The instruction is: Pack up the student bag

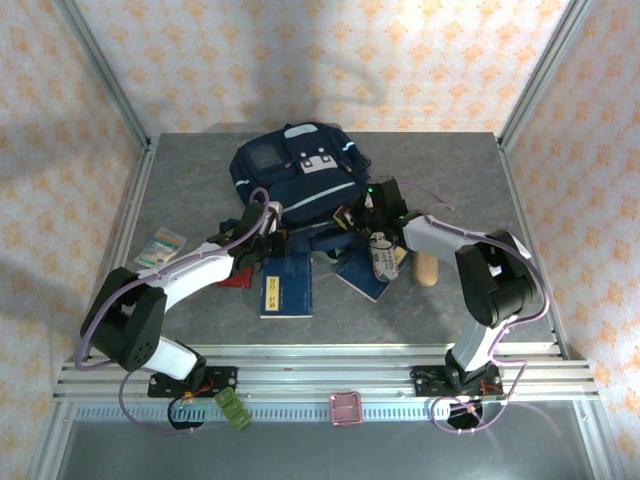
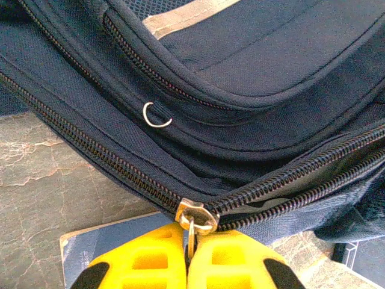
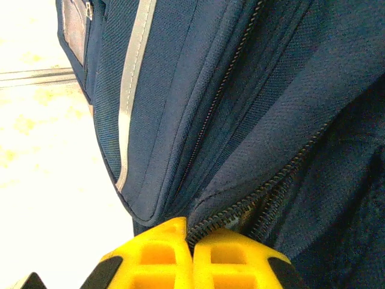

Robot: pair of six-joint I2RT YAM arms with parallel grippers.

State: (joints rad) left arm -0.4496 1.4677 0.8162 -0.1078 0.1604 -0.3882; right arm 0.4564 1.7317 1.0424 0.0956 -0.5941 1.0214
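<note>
Navy woven-fabric student bag (image 1: 300, 175) lies at 12 o'clock on the grey table (image 1: 180, 190). We see the left gripper (image 2: 188, 256) pinching its brass zipper pull (image 2: 190, 233); the right gripper (image 3: 192, 253) clamps the toothed zipper seam (image 3: 258, 191).

Left arm (image 1: 195, 270) and right arm (image 1: 440, 238): white link shells, black joint housings. A lilac cable (image 1: 86, 338) runs in loose loops along each arm, from base to wrist. Bases (image 1: 190, 380): black plates with red and orange wiring beside them. A small green light (image 1: 368, 186) glows on the right wrist. Left gripper (image 2: 187, 241) and right gripper (image 3: 191, 241): yellow moulded fingers (image 2: 144, 265) with rectangular recesses and black patches at the outer lower corners.
</note>
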